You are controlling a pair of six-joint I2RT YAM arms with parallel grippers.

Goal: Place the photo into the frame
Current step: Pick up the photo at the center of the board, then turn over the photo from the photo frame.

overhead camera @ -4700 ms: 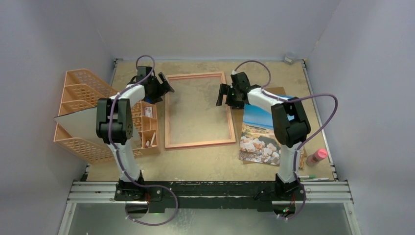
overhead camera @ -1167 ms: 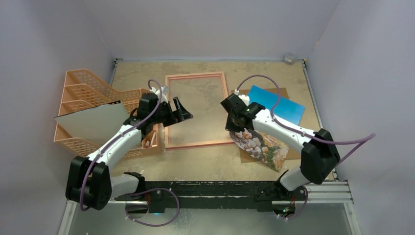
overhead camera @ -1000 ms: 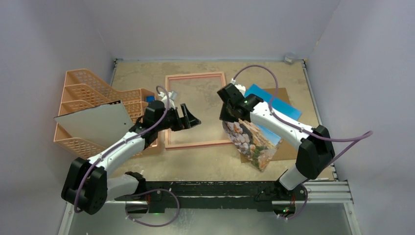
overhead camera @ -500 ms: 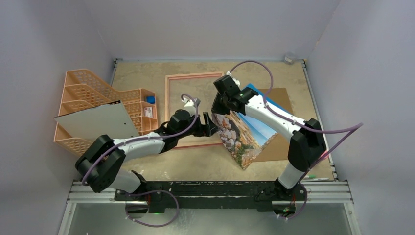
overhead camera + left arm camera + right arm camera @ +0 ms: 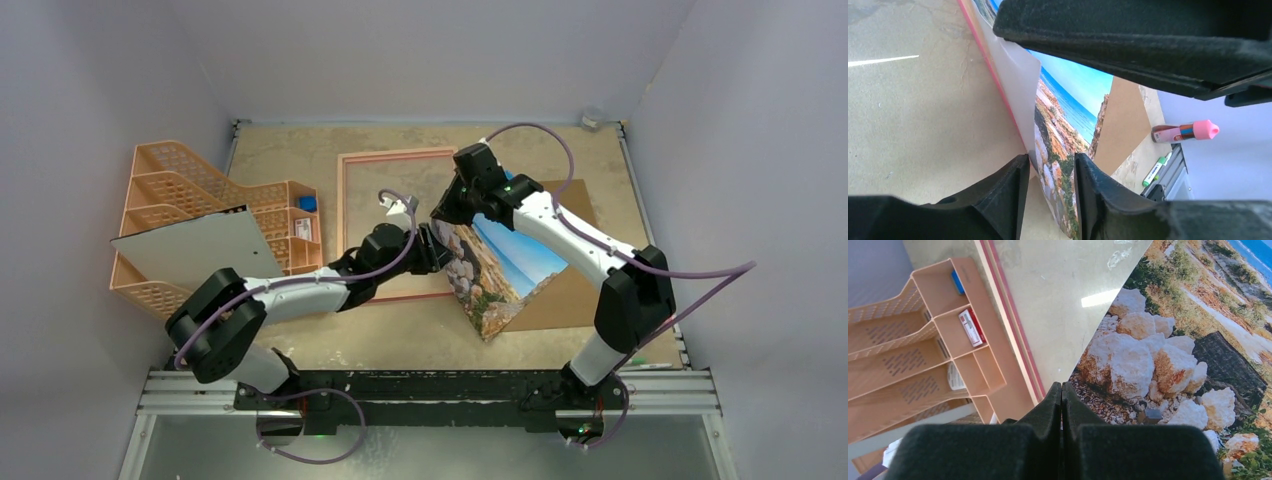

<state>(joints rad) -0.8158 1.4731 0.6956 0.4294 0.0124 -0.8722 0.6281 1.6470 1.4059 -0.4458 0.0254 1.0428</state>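
Holding the photo [image 5: 500,265] at two points exposes it to creasing. If the arms move out of step, we expect the paper to buckle or tear between the grips. Its left edge may also snag the right rail of the frame [image 5: 395,155], which lies flat on the desk [image 5: 290,140].

The photo stands raised and tilted, between the frame and the brown backing board [image 5: 570,290]. The right arm [image 5: 560,225] reaches inward, jaws pressed shut on the photo's corner nearest the frame. The left arm [image 5: 300,290] stretches low across the frame's near rail. Its jaws stand narrow, straddling the photo's left edge, not visibly clamped.
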